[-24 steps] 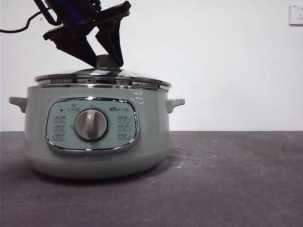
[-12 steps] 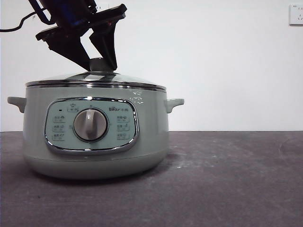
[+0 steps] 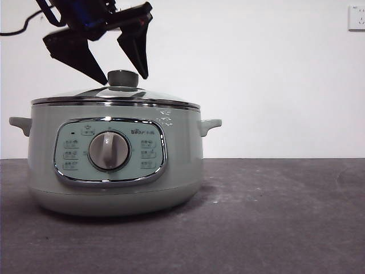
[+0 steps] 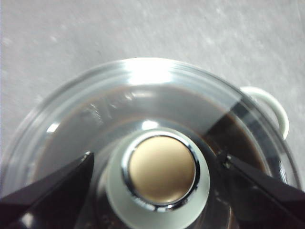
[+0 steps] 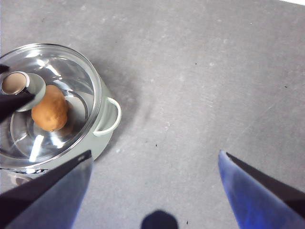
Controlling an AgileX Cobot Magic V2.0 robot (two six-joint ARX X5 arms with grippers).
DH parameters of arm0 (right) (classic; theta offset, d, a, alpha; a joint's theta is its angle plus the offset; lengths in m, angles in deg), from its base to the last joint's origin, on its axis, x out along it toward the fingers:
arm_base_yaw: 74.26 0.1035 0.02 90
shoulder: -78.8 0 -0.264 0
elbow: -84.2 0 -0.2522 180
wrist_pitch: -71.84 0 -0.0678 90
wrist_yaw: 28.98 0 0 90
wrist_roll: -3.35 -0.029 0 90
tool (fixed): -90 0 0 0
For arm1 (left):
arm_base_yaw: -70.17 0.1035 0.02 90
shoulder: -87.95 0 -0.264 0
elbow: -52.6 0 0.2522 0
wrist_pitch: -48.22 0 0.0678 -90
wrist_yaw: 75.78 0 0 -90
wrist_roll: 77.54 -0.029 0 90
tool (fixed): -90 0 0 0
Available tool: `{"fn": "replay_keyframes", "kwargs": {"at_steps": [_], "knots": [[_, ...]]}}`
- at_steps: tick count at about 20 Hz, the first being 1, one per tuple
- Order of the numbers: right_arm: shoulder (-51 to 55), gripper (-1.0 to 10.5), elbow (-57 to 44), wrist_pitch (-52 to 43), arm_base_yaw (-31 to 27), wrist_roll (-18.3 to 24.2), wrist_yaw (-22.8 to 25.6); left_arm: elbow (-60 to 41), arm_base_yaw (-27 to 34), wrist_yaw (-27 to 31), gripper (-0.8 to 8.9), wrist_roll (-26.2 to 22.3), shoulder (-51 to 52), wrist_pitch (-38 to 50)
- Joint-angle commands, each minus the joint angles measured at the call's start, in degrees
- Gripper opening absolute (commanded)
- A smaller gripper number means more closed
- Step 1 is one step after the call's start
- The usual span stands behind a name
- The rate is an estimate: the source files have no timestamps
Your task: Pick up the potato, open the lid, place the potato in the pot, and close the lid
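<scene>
Glass lid (image 3: 114, 96) is sitting flush on pot (image 3: 114, 165), potato (image 5: 49, 114) sealed inside; left tool (image 3: 125, 77), upper left, is straddling the knob (image 4: 162, 169) spread wide, holding nothing; right tool (image 5: 155, 164) is idling open, empty

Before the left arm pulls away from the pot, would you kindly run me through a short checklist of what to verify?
1. Potato inside the pot: ok, it shows through the glass in the right wrist view.
2. Lid seated level on the pot's rim: ok in the front view.
3. Left tool released from the knob: ok, the jaws stand apart on either side of it, not touching.
4. Right tool clear of the pot: ok, it is open above bare table beside the pot.
5. Pot upright on the table: ok.
</scene>
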Motion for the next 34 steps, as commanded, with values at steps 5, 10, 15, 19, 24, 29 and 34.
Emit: {"fn": "replay_keyframes", "kwargs": {"at_steps": [5,10,15,19,24,29,34], "knots": [[1.0,4.2,-1.9,-1.7,0.1,0.1,-0.1,0.3,-2.3,0.5,4.36,-1.0,11.6,-3.6],[9.7,0.8,-17.5,-13.6,0.1,0.3,-0.4,-0.2,-3.1,6.0,1.67,-3.0,21.6,-8.3],[23.0,-0.1,-40.4,-31.2,0.1,-0.5,-0.3,-8.8,-3.1,8.2,-0.08,-3.9,32.2,-6.6],[35.1,-0.1,-58.2,-43.8,0.2,-2.5,0.0,-23.1,-3.1,8.3,-0.08,-3.5,43.4,-1.0],[48.6,-0.1,-70.3,-47.8,0.2,-3.0,3.1,-36.8,-3.3,9.3,-0.08,-3.1,56.2,3.4],[50.4,0.0,-70.6,-47.8,0.2,-5.4,2.9,-37.4,-3.3,9.2,-0.04,-3.0,57.7,3.4],[50.0,0.0,-70.6,-47.0,0.2,-5.4,2.9,-37.4,-3.3,9.3,-0.03,-3.0,57.6,0.5]]}}
